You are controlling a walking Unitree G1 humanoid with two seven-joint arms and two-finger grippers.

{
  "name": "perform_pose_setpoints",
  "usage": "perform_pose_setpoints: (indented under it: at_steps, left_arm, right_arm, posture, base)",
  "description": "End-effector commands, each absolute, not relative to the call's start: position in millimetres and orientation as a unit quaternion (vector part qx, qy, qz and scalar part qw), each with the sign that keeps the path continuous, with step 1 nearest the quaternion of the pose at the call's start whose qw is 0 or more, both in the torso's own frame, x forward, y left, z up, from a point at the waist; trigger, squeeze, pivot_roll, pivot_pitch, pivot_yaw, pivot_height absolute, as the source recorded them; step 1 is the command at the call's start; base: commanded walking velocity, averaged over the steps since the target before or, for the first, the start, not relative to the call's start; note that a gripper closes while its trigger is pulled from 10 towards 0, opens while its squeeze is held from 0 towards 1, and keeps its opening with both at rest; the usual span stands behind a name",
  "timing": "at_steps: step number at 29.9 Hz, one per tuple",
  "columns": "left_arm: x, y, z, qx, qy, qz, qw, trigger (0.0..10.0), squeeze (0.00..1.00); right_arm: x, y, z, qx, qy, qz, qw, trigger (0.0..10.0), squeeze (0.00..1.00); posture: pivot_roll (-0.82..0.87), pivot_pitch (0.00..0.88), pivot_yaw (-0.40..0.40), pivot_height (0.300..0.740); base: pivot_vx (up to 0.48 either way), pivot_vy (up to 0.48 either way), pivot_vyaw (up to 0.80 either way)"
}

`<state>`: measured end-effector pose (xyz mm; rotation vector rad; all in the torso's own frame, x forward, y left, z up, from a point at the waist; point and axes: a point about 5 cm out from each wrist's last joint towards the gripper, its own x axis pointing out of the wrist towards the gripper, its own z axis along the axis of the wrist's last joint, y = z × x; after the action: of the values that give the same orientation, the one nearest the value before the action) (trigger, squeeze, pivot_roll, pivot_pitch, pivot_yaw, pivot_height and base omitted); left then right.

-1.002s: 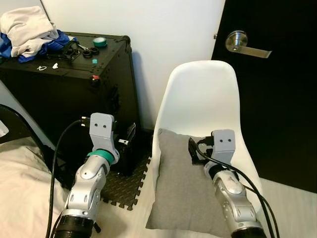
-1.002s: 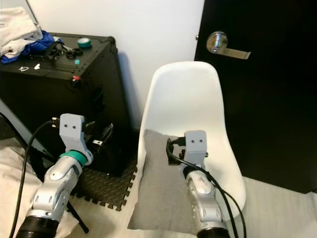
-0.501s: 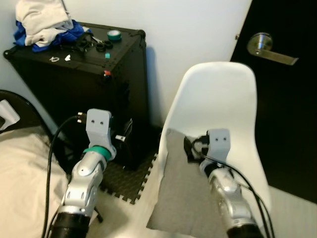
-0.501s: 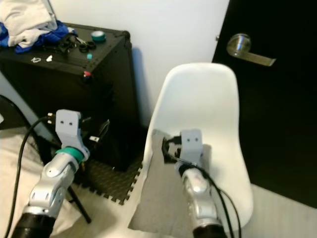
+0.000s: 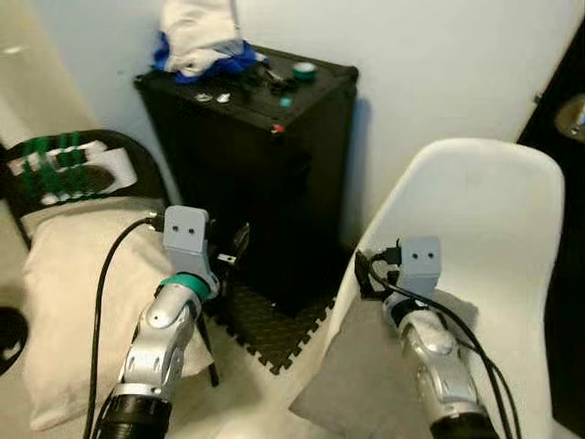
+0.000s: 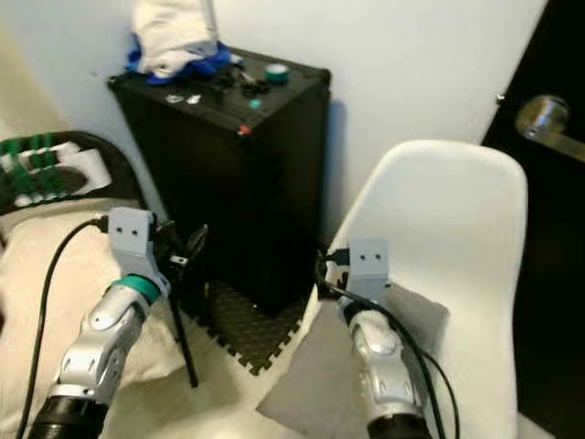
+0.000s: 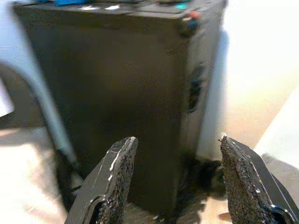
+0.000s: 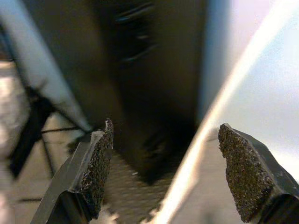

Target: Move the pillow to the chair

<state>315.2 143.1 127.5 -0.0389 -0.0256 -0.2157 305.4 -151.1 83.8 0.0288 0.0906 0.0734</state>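
The grey pillow lies on the seat of the white shell chair, one corner hanging over the seat's front left edge. My right gripper is open at the chair's left rim, just above the pillow, and holds nothing. In the right wrist view, the right gripper spans the chair's rim and the dark case behind it. My left gripper is open and empty in front of the black case, well left of the chair. Seen from the left wrist, the left gripper faces the case's side.
A tall black case stands against the wall left of the chair, with white and blue clothes and small items on top. A black foam mat lies at its foot. A cream cushion sits at the left, on a black chair. A dark door is at the right.
The camera has swung left, so chair and pillow now sit further right in the picture. My right gripper is now at the chair's left rim rather than over the pillow.
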Motion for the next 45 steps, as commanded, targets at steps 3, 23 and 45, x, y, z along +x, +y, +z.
perform_pose_setpoints:
  at_steps: [3,23,45]
  left_arm:
    - [312,147,122,-0.014,0.000,-0.104,0.994,10.0,0.00]
    - [308,144,106,-0.008,0.037,-0.099,0.994,10.0,0.00]
    - [316,126,111,0.008,0.022,-0.110,0.994,10.0,0.00]
  right_arm:
    - [303,-149,78,0.017,0.055,0.041,0.997,10.0,0.00]
    - [302,-151,72,0.017,0.069,0.044,0.996,10.0,0.00]
    - [309,-165,76,0.000,0.070,0.043,0.997,10.0,0.00]
  posture:
    - [0.04,0.000,0.116,0.740]
    - [0.03,0.000,0.071,0.740]
    - [0.01,0.000,0.035,0.740]
  base:
    - [0.000,0.000,0.80]
    - [0.000,0.000,0.80]
    - [0.000,0.000,0.80]
